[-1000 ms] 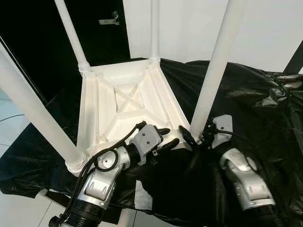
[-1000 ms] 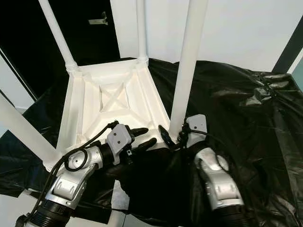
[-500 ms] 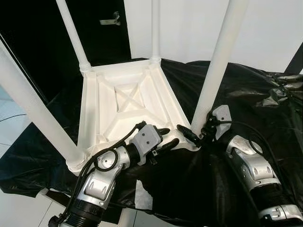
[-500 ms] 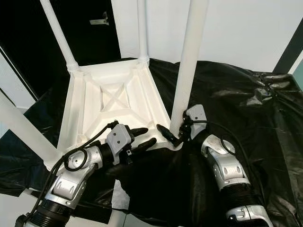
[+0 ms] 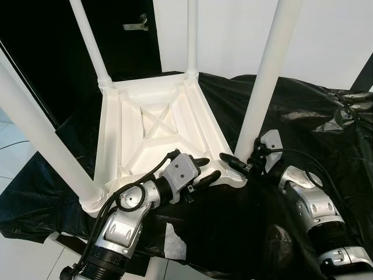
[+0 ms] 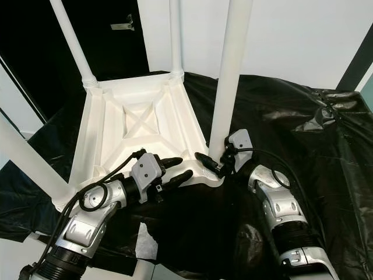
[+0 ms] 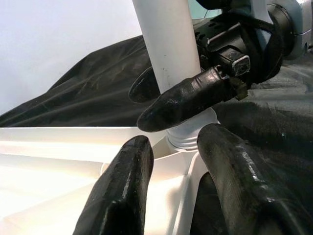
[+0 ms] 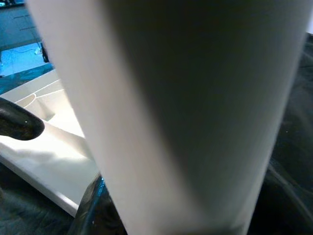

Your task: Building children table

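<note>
A white children's table (image 5: 145, 116) lies upside down on a black plastic sheet (image 5: 309, 111), its legs pointing up. My left gripper (image 5: 205, 168) is at the table's near edge, open astride the rim (image 7: 182, 171): one finger inside the underside, the other outside. My right gripper (image 5: 237, 164) is at the base of the near right leg (image 5: 262, 81), shut around it just above the socket. In the left wrist view one right finger (image 7: 188, 100) crosses in front of that leg (image 7: 164, 44) and another curls behind it. The same leg (image 8: 171, 112) is very close in the right wrist view.
Three other white legs stand up: near left (image 5: 41, 134), far left (image 5: 87, 41), far middle (image 5: 191, 35). A dark doorway with a metal handle (image 5: 135, 24) is behind, a white wall (image 5: 233, 29) to its right. Pale floor (image 5: 11, 140) lies at the left.
My right forearm and elbow have swung out to the right while its gripper stayed at the leg's base. The left arm and the table have held still.
</note>
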Controlling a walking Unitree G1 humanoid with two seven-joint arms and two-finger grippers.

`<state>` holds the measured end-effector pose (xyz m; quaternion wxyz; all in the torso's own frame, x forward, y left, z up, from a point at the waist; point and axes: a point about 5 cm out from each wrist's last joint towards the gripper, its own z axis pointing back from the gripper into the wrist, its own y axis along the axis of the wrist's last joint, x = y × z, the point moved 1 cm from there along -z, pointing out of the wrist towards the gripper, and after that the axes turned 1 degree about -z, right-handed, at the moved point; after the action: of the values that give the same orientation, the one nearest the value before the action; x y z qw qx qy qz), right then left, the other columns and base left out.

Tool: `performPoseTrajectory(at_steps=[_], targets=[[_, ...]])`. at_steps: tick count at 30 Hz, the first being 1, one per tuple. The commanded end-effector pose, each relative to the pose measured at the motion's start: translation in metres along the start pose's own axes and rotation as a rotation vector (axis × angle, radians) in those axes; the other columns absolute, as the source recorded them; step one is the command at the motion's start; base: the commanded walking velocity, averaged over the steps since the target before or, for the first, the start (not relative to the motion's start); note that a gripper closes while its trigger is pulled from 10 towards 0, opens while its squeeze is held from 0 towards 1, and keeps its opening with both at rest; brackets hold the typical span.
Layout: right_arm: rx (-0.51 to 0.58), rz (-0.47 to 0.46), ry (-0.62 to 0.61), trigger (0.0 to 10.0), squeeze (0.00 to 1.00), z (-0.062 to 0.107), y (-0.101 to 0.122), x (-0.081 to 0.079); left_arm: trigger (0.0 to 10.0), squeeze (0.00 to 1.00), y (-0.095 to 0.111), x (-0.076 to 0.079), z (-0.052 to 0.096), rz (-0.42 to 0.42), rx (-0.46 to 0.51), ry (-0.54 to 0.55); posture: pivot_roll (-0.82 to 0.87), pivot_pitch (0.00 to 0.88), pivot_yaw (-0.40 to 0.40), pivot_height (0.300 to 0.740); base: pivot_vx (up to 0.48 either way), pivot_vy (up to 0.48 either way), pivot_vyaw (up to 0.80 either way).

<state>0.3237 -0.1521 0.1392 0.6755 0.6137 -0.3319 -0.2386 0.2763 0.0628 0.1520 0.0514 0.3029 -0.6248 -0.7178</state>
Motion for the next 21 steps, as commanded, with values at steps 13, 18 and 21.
performPoseTrajectory(at_steps=[13, 18, 21], targets=[[-0.069, -0.099, -0.414, 10.0, 0.0, 0.006, -0.026, -0.01, 10.0, 0.0, -0.005, 0.001, 0.002, 0.011, -0.008, 0.024, -0.03, 0.0, 0.008, 0.74, 0.0, 0.0, 0.0], [-0.066, -0.119, -0.608, 10.0, 0.0, 0.006, -0.027, -0.013, 10.0, 0.0, -0.004, 0.0, 0.002, 0.01, -0.007, 0.025, -0.04, 0.0, 0.01, 0.74, 0.0, 0.0, 0.0], [-0.064, -0.133, -0.732, 10.0, 0.0, 0.006, -0.027, -0.015, 10.0, 0.0, -0.004, 0.001, 0.002, 0.011, -0.005, 0.024, -0.04, 0.0, 0.008, 0.74, 0.0, 0.0, 0.0]])
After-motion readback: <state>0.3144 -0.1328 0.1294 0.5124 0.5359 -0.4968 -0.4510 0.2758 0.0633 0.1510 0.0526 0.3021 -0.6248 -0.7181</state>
